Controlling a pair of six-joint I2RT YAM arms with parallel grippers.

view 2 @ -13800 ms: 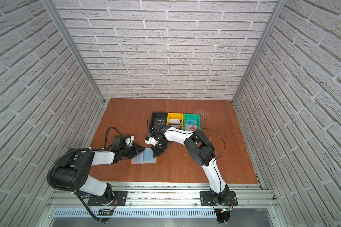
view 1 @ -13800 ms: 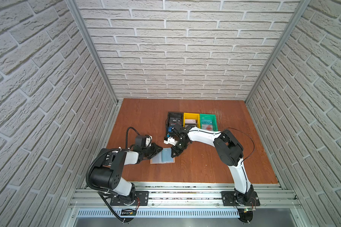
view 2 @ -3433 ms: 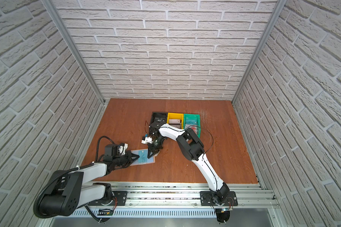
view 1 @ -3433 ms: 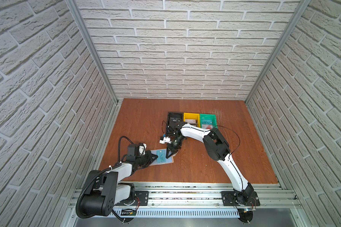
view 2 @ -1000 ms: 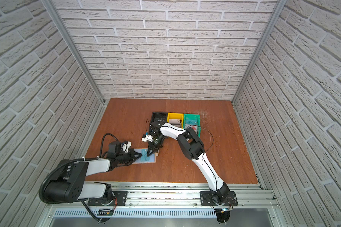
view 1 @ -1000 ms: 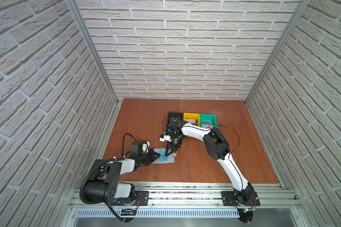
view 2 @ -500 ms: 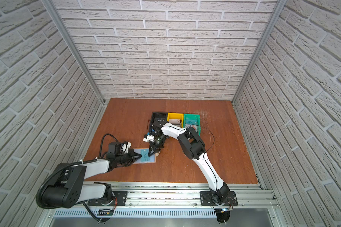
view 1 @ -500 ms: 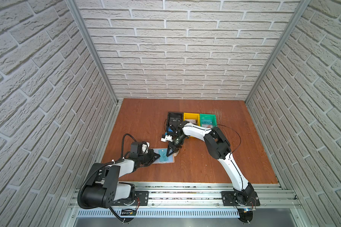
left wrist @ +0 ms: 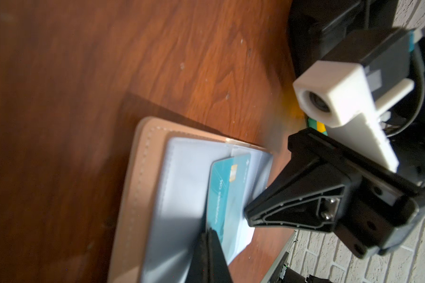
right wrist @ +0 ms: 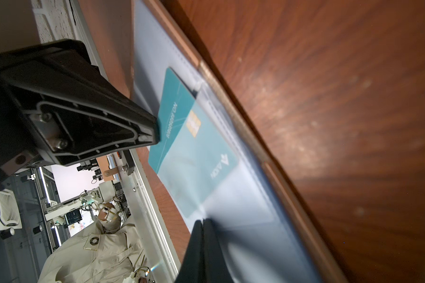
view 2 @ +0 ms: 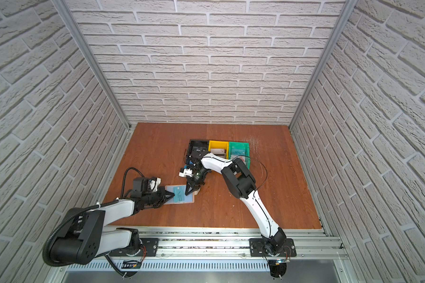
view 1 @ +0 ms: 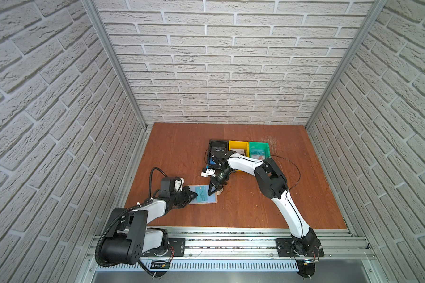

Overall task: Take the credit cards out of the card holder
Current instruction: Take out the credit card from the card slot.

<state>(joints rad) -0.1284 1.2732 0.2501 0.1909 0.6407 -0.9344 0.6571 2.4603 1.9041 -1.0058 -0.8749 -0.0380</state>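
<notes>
Credit cards update: one teal card (right wrist: pixel 174 110) is sticking partway out of a clear sleeve (right wrist: pixel 243 220) in the card holder (left wrist: pixel 133 186). The holder is lying open on the table (view 1: pixel 182 152), on the robot's side of the black bin (view 1: pixel 218 140) and a bit toward the left arm.

Several seconds back the sleeves were showing only pale blue from above, so this card is actually coming out now. Over the last second, though, the grippers have moved only a little. I'm reading that as mid-extraction, not done.

The left gripper (view 1: pixel 194 195), fingers pressed together, is pinching the card's bare end, the end farther from the black bin. The right gripper (view 1: pixel 210 192), squeezed shut on nothing, is pressing down on the sleeve at the end nearer the black bin. Only the left one is holding the card.

VIP cards are lying in the black bin and in the green bin (view 1: pixel 258 142) two along from it. The right arm is partly covering the yellow bin (view 1: pixel 238 142) between them, so I'm not calling its contents. Glare is washing out the other sleeves, so I can't tell if more cards are waiting inside.
</notes>
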